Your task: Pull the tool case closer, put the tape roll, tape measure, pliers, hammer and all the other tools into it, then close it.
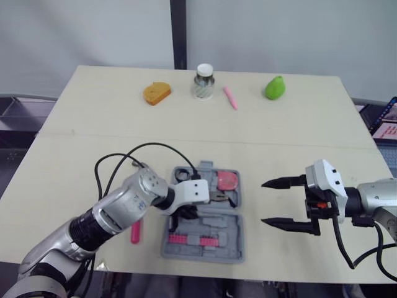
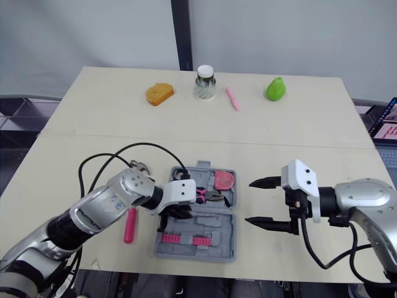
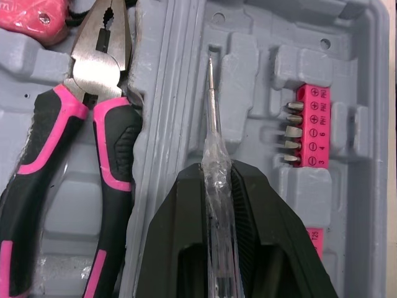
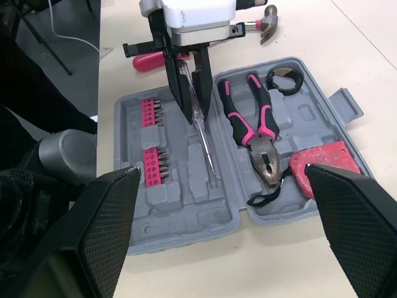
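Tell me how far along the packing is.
Done: tool case sits near, open, with pliers, tape measure and tape roll inside. In hand: left gripper, jaws shut, holds the screwdriver over the case. Left: hammer lies beside the case, lid unclosed; right gripper is open.

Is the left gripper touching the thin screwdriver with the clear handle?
Touching. The left wrist view shows the left gripper closed on the screwdriver: both black fingers press against its clear handle, with no gap.

pliers [image 3: 46, 136]: handle ends cut off | hammer [image 4: 267, 13]: shaft behind left jaws in right wrist view | tape measure [image 3: 25, 15]: mostly cropped
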Tool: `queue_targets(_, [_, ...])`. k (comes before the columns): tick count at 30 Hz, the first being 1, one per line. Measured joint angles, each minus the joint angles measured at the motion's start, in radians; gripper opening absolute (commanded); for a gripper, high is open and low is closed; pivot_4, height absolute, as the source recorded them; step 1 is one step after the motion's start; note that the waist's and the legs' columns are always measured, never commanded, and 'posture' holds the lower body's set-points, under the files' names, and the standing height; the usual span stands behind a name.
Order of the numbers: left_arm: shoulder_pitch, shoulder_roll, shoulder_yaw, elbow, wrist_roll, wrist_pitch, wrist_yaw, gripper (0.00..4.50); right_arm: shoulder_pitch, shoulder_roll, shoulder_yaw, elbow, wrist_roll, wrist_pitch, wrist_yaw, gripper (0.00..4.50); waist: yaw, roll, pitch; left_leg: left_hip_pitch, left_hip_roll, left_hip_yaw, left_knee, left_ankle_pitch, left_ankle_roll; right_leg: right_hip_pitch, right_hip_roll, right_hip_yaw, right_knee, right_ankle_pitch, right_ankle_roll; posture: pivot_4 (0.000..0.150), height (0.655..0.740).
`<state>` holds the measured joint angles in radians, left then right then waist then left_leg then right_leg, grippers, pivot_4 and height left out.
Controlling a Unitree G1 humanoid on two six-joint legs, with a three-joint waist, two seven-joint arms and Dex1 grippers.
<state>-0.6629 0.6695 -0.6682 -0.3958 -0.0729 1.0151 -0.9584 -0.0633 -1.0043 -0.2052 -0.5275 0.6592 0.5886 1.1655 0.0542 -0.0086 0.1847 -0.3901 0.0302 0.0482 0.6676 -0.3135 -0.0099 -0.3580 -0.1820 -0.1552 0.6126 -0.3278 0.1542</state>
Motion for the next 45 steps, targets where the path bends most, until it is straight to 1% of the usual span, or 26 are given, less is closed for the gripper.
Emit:
queue_targets(14, [0.000, -0.026, -0.021, 0.034, 0.005, -0.040, 0.011, 0.06, 0.001, 0.000, 0.000, -0.001, 0.000, 0.002, -0.010, 4.50, 0.000, 0.000, 0.000, 0.000, 0.000, 0.000, 0.000, 0.000, 0.000, 0.000, 0.000, 0.000, 0.000, 0.000, 0.000, 0.150, 0.7400])
queue_targets(29, [0.001, -0.030, -0.029, 0.048, 0.022, -0.062, 0.011, 0.06, 0.024, 0.000, -0.020, -0.018, 0.012, 0.003, -0.021, 4.50, 0.000, 0.000, 0.000, 0.000, 0.000, 0.000, 0.001, 0.000, 0.000, 0.000, 0.000, 0.000, 0.001, 0.000, 0.000, 0.150, 0.7400])
queue_targets(30, [0.002, -0.032, -0.029, 0.048, 0.022, -0.062, 0.012, 1.11, 0.027, 0.000, -0.020, -0.018, 0.012, 0.003, -0.021, 4.50, 0.000, 0.000, 0.000, 0.000, 0.000, 0.000, 0.001, 0.000, 0.000, 0.000, 0.000, 0.000, 0.001, 0.000, 0.000, 0.150, 0.7400])
queue_targets(31, [0.002, -0.034, -0.029, 0.048, 0.022, -0.062, 0.013, 1.38, 0.030, 0.000, -0.020, -0.018, 0.012, 0.004, -0.021, 4.50, 0.000, 0.000, 0.000, 0.000, 0.000, 0.000, 0.001, 0.000, 0.000, 0.000, 0.000, 0.000, 0.001, 0.000, 0.000, 0.150, 0.7400])
queue_targets(35, [0.004, -0.038, -0.034, 0.042, 0.018, -0.062, 0.002, 3.18, 0.031, 0.000, -0.020, -0.018, 0.013, 0.005, -0.021, 4.50, 0.000, 0.000, 0.000, 0.000, 0.000, 0.000, 0.001, 0.000, 0.000, 0.000, 0.000, 0.000, 0.001, 0.000, 0.000, 0.150, 0.7400])
queue_targets(41, [0.001, -0.057, -0.021, 0.010, -0.009, -0.012, 0.000, 3.18, 0.032, 0.000, -0.031, -0.018, 0.025, 0.010, -0.021, 4.50, 0.000, 0.000, 0.000, 0.000, 0.000, -0.001, 0.001, 0.000, 0.000, 0.000, 0.000, 0.000, 0.002, 0.000, 0.000, 0.150, 0.7400])
queue_targets(45, [-0.002, -0.076, 0.027, -0.031, -0.055, 0.051, 0.001, 3.18, 0.032, 0.000, -0.036, -0.018, 0.034, 0.019, -0.021, 4.50, -0.001, 0.000, 0.000, 0.000, 0.000, -0.001, 0.001, 0.000, 0.000, 0.000, 0.000, 0.000, 0.002, 0.000, 0.000, 0.150, 0.7400])
